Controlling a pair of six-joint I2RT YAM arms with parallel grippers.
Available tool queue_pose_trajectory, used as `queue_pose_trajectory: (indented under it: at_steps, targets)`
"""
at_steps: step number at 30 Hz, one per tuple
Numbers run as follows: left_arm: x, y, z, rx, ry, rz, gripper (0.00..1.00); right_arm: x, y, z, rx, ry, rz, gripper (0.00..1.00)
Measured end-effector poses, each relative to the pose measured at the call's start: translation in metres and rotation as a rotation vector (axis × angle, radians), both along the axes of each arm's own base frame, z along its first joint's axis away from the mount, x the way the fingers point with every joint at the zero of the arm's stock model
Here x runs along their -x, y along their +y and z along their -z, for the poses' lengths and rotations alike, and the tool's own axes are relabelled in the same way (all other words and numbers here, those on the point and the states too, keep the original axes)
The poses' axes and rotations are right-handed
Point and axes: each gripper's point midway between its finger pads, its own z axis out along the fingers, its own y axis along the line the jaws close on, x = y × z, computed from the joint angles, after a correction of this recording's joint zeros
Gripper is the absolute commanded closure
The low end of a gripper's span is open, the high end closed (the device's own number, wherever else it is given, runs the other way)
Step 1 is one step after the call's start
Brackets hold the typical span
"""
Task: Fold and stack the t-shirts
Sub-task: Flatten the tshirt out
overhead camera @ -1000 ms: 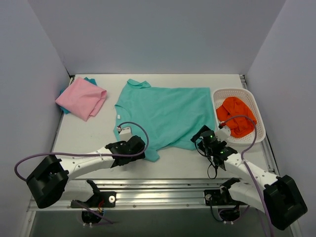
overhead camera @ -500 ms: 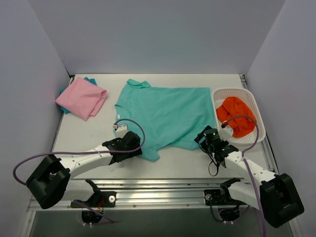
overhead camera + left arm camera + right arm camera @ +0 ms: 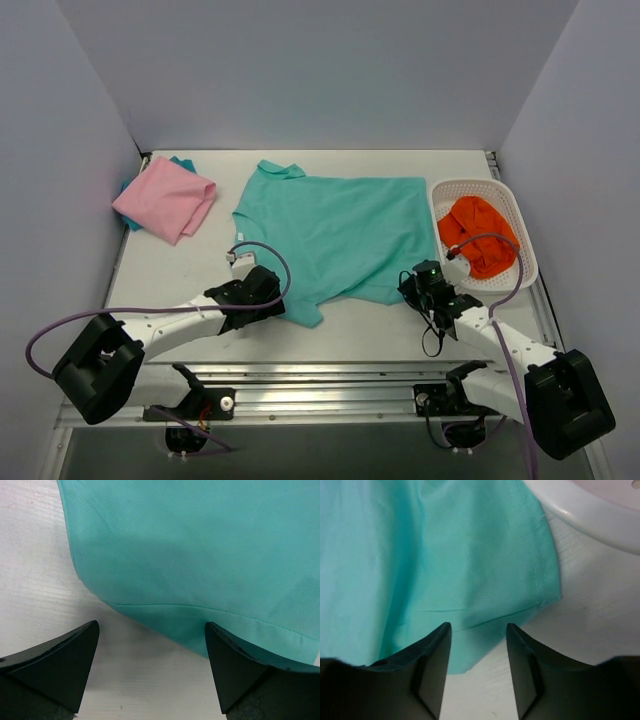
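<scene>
Lying folded at the far left of the bench (image 3: 160, 285): a pink t-shirt (image 3: 165, 200), well apart from both arms. Spreading flat across the middle: a mint-teal t-shirt (image 3: 335, 230), collar to the left, hem to the right.

Hanging low over its near sleeve: the left jaws, spread wide, straddling the sleeve edge without pinching it. Likely risking here: closing too near the rim and catching only a sliver, or scraping bare bench and pushing the cloth into a wrinkle.

Sitting at the near hem corner, further right: the right jaws, standing partly narrowed around the cloth, a gap showing between them; impossible telling pinched from merely straddled. Probably risking here: gripping one layer only, or losing so small a bite on lifting.

Also possibly going wrong: lifting on one side alone, dragging the shirt crooked and spoiling the fold.

Sitting at the far right, just beside the right arm: a white basket (image 3: 528, 268) holding an orange cloth (image 3: 478, 235), likely getting nudged by any wide swing.
</scene>
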Motion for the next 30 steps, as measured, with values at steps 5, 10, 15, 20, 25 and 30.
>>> queue_pose_trajectory:
  at_steps: [5, 10, 15, 20, 25, 30]
  targets:
    - [-0.002, 0.002, 0.000, 0.008, -0.007, -0.004, 0.04, 0.003, 0.000, 0.008, 0.009, 0.032, -0.004, 0.38]
    - [-0.008, 0.004, -0.001, 0.020, -0.015, -0.018, 0.04, 0.003, 0.001, 0.015, 0.014, 0.052, -0.007, 0.52]
    - [-0.012, 0.005, -0.002, 0.034, -0.025, -0.023, 0.04, 0.000, 0.003, 0.023, 0.016, 0.065, -0.016, 1.00]
    - [-0.014, 0.005, -0.002, 0.048, -0.036, -0.020, 0.04, -0.011, 0.009, 0.025, 0.007, 0.050, -0.028, 1.00]
    - [-0.016, 0.004, -0.003, 0.065, -0.044, -0.027, 0.44, -0.014, 0.011, 0.024, 0.001, 0.040, -0.033, 1.00]
    - [-0.019, 0.001, 0.006, 0.064, -0.025, -0.018, 0.89, -0.008, 0.007, 0.023, 0.018, 0.062, -0.036, 1.00]
